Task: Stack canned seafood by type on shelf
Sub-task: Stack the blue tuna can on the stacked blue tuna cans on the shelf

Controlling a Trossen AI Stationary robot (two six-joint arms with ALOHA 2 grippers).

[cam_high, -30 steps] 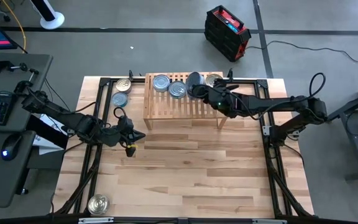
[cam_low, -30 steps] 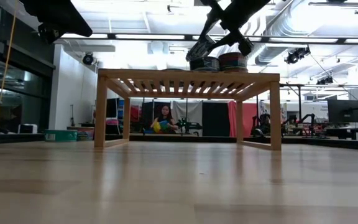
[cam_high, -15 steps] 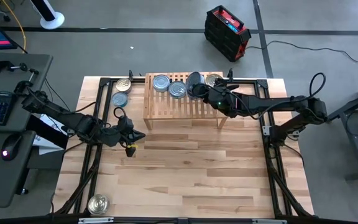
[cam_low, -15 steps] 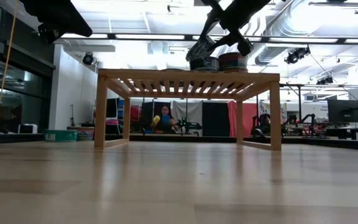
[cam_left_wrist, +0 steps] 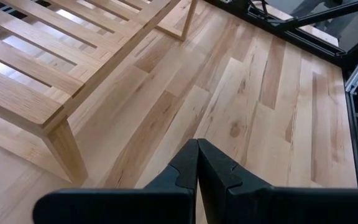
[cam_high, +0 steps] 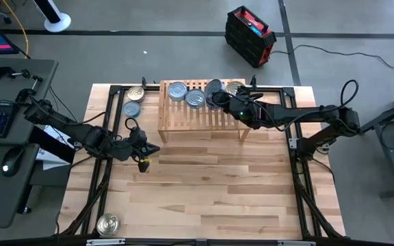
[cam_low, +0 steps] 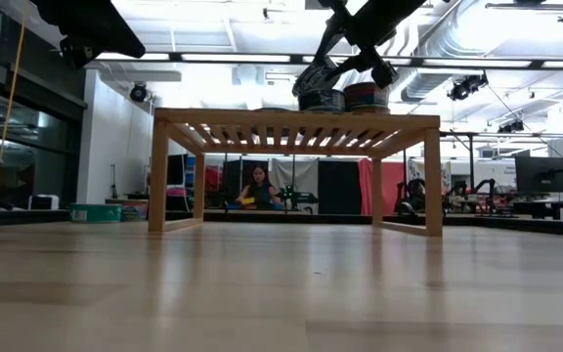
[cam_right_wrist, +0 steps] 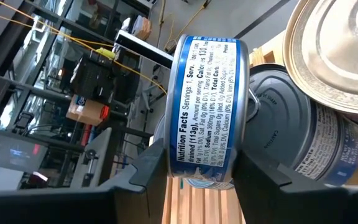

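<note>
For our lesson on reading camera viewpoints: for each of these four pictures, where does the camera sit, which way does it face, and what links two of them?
High view: above the table, looking straight down; both dark arms show, over the low light-wood slatted shelf.
Low view: at tabletop height, looking level under the shelf; the right claw comes from above.
Left wrist view: behind the shut left claw, facing the tabletop.
Right wrist view: behind the right claw, gripping a blue-labelled round metal tin.
Shared: high and left wrist views both show the shelf.

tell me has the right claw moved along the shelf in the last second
No. In the high view the right claw, shut on a tin, sits at the same spot over the shelf.
</note>
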